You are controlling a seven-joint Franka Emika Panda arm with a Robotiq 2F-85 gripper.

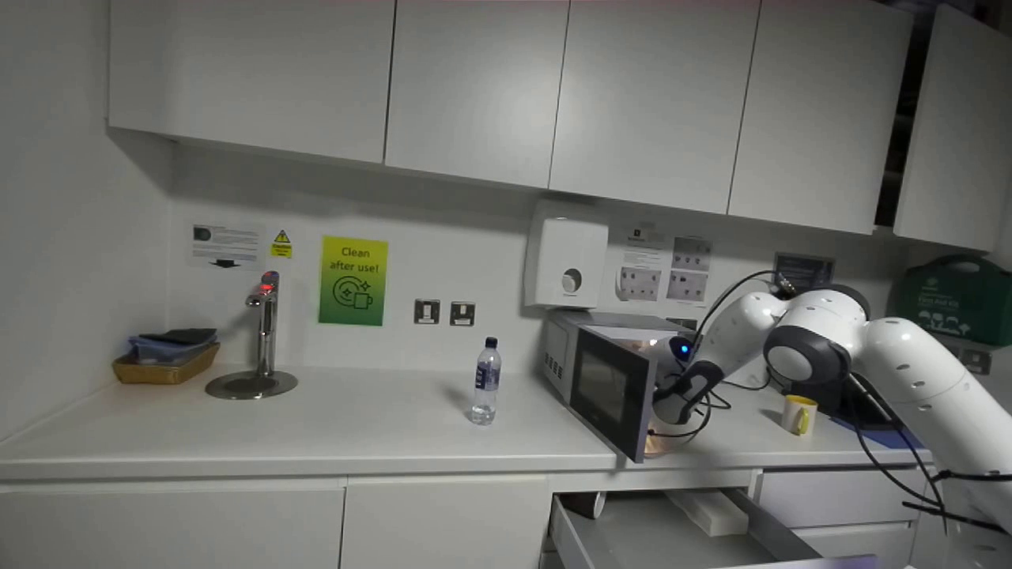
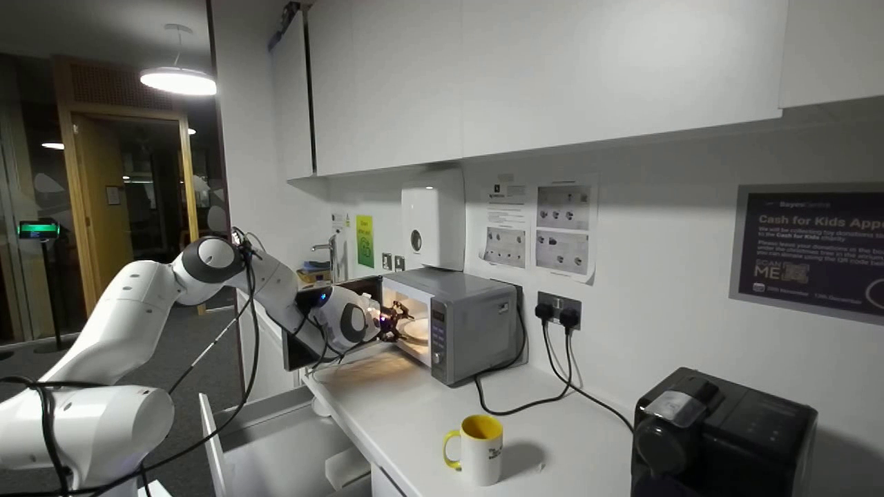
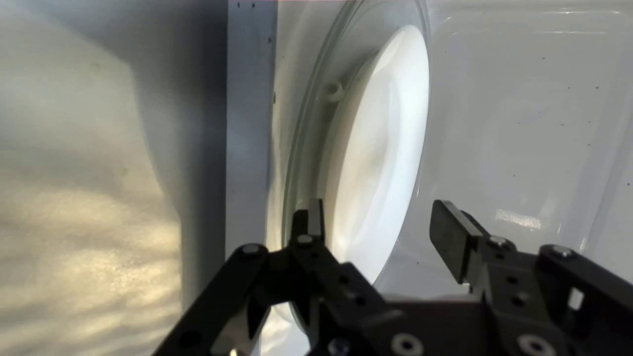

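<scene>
Round white plate (image 3: 381, 148), shallow, lying flat on glass turntable (image 3: 311, 133) inside lit microwave (image 2: 476, 317)

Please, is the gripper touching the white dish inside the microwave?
Cannot tell: in the wrist view, the gripper overlaps the white dish, hiding any contact or gap.

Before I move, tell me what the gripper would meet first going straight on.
Probably the white dish in the microwave: the gripper points at it with jaws open, though depth is unclear.
</scene>
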